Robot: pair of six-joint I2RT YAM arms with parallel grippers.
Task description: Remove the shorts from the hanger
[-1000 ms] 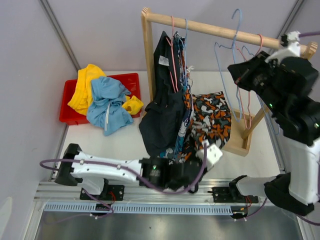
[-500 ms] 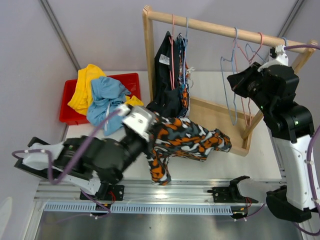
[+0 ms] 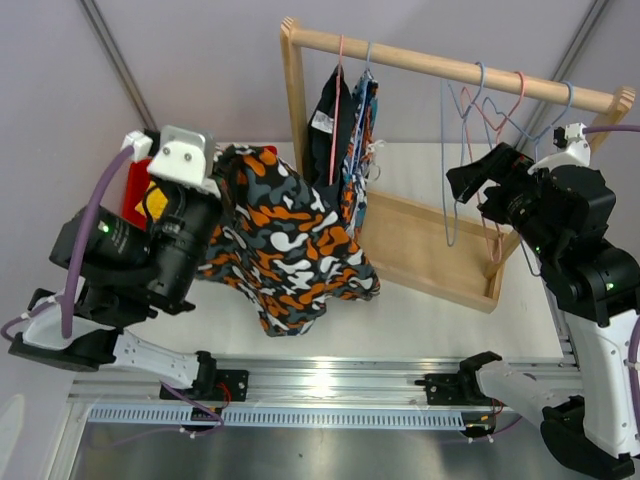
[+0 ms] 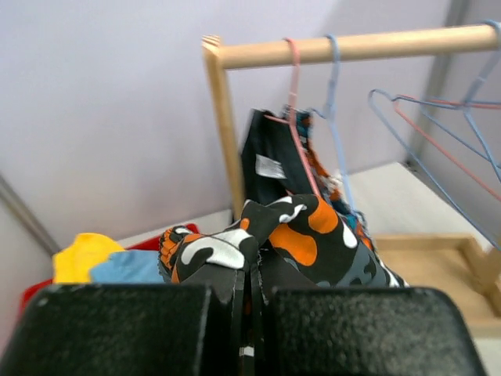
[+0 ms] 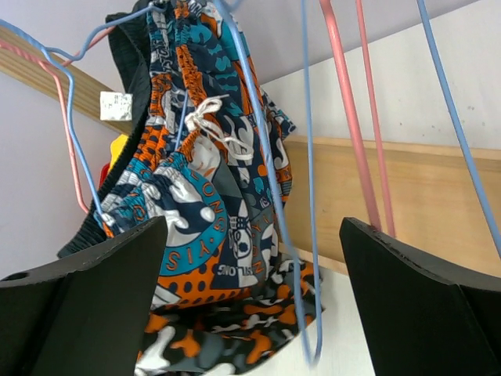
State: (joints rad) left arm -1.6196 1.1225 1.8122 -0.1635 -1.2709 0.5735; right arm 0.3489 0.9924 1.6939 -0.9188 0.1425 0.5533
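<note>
**Top view:** the left gripper point(image 3: 218, 178), raised at the left in front of the red bin point(image 3: 128, 200), is clamped on the camo shorts point(image 3: 290, 250), which drape from it, off the rack point(image 3: 430, 62). Black shorts point(image 3: 322, 120) and printed shorts point(image 3: 362, 125) hang at the rack's left end, and bare hangers point(image 3: 470, 110) at its right. The right gripper point(image 3: 472, 182) is spread open near these hangers. **Left wrist view:** the jaws are closed on a fold of the camo shorts, and yellow shorts point(image 4: 82, 254) and blue shorts point(image 4: 129, 266) lie far left. **Right wrist view:** the fingers point(image 5: 78, 298) stand wide apart, holding nothing, before the printed shorts on a blue hanger point(image 5: 262, 157).
</note>
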